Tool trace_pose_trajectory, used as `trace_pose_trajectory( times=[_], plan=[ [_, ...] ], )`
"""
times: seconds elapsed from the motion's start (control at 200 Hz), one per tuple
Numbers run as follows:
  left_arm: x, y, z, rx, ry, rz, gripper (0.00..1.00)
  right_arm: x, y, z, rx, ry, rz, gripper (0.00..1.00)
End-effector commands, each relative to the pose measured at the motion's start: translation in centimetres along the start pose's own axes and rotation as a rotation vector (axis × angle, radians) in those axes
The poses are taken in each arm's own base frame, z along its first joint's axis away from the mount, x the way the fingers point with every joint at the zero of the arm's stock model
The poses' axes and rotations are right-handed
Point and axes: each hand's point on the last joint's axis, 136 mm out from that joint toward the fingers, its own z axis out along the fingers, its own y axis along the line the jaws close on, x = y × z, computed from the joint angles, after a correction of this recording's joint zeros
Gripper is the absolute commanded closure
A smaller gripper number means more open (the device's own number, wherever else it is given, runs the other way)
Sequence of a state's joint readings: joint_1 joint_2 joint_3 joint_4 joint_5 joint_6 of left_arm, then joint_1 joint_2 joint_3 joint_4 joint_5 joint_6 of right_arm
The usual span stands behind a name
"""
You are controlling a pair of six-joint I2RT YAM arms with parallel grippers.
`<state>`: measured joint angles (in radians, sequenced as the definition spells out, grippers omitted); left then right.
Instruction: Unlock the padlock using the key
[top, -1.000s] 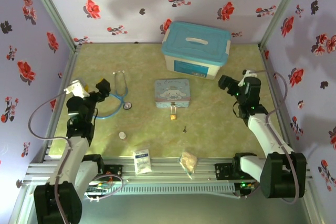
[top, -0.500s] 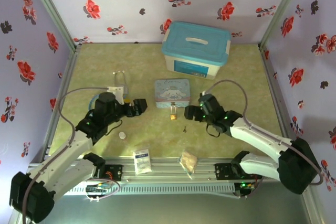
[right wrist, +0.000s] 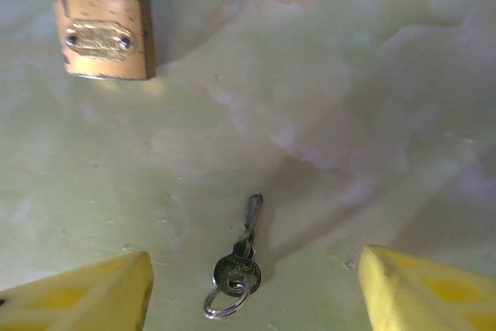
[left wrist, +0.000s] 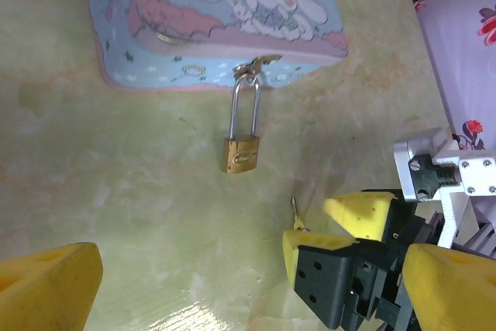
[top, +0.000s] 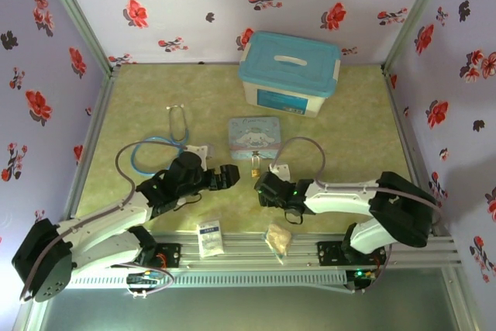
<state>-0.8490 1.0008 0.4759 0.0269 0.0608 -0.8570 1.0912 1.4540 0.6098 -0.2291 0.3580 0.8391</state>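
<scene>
Right tool open over tiny dark metal key.
Top: small brass padlock with silver shackle hooked to pale blue cartoon tin, at its 6 o'clock; both arms have swung inward since earlier. Left wrist: left tool spread open. Right wrist: key flat on tabletop, padlock's 5 o'clock, between parted fingers. Risk: flat key skidding from closing pads.

White arm links, black joints, looping grey cables, yellow gripper fingertips, silver-screwed white bracket
</scene>
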Motion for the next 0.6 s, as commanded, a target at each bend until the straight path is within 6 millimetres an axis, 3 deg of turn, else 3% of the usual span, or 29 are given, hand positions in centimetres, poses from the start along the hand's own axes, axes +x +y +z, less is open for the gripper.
trace_pose_trajectory(
  times=[0.0,0.37,0.595],
  plan=[
    [-0.8,-1.3,0.2,0.046,-0.052,-0.031,0.0,-0.8,0.2,0.3,0.028,-0.051,0.029,0.38],
    [-0.4,-2.2,1.0,0.052,-0.026,-0.023,0.0,0.5,-1.4,0.1,0.059,-0.035,0.037,0.53],
    [-0.1,-2.1,1.7,0.046,-0.019,-0.028,0.0,1.4,-0.4,0.3,-0.003,-0.032,0.059,0.58]
  ],
)
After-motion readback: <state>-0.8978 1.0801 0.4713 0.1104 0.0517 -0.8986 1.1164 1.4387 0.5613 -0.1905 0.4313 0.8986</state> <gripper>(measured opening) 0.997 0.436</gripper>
